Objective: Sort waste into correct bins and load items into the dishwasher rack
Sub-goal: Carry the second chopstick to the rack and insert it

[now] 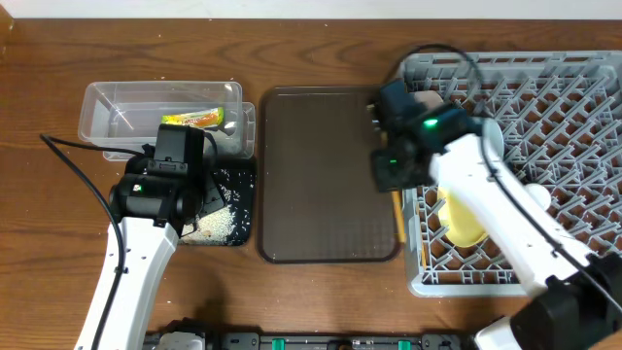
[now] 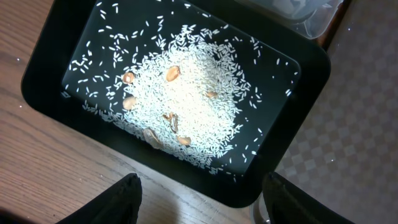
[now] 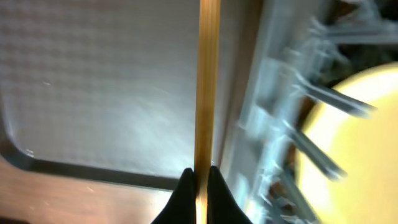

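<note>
Right arm checking in. My right gripper is clamped down on a wooden chopstick, both fingertips pinching it from either side. The stick runs straight out ahead of my tips and off the top of my wrist view. Under it and off to the left of my jaws is the brown serving tray. Just to the right of them is the grey dishwasher rack, with the yellow plate standing in it further right. I only see one stick in the pinch and can't tell if a second is hiding behind it.

Handling-wise, I'd guess it's feather-light, stiff and pretty smooth, so weight is no issue but twisting is. A lot of length pokes out past my tips, so it'll probably want to pivot in the pinch if the far end bumps a peg. Grabbing nearer the middle would be calmer, and squeezing harder won't help much on something this skinny.

My left gripper is spread apart, holding nothing, hanging over the black tray. The rice sits heaped directly below its fingers. The snack wrapper lies in the clear tub beyond that tray.
</note>
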